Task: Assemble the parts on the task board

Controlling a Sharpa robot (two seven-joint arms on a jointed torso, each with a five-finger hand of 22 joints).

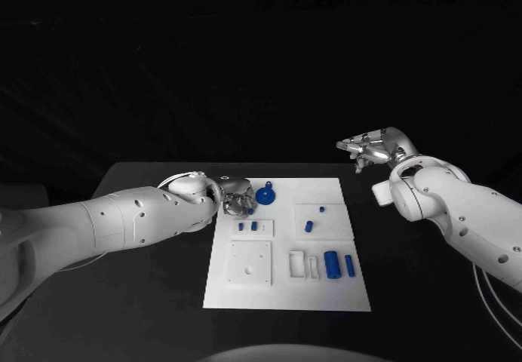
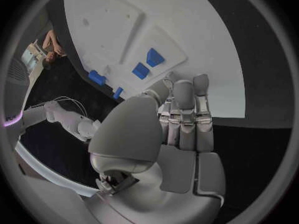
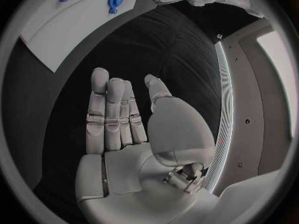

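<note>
- Across the middle of the black table lay the white task board, its long sides running away from the robot.
- The left arm reached in over the table's near-left part to the board's far-left corner.
- The right arm rose beside the board's right edge, well apart from it.
- The left hand hovered over the board's far-left corner, just beside the blue gear; in the left wrist view its fingers lay straight and side by side, grasping nothing — released.
- The right hand hung off the board beyond its far-right corner; the right wrist view showed its fingers stretched out flat, holding nothing — released too.
- A white raised plate sat in the board's near-left part.
- The blue gear rested at the board's far edge.
- Two blue bars stood side by side near the board's right edge.
- Smaller blue parts lay scattered on the board's middle.
</note>
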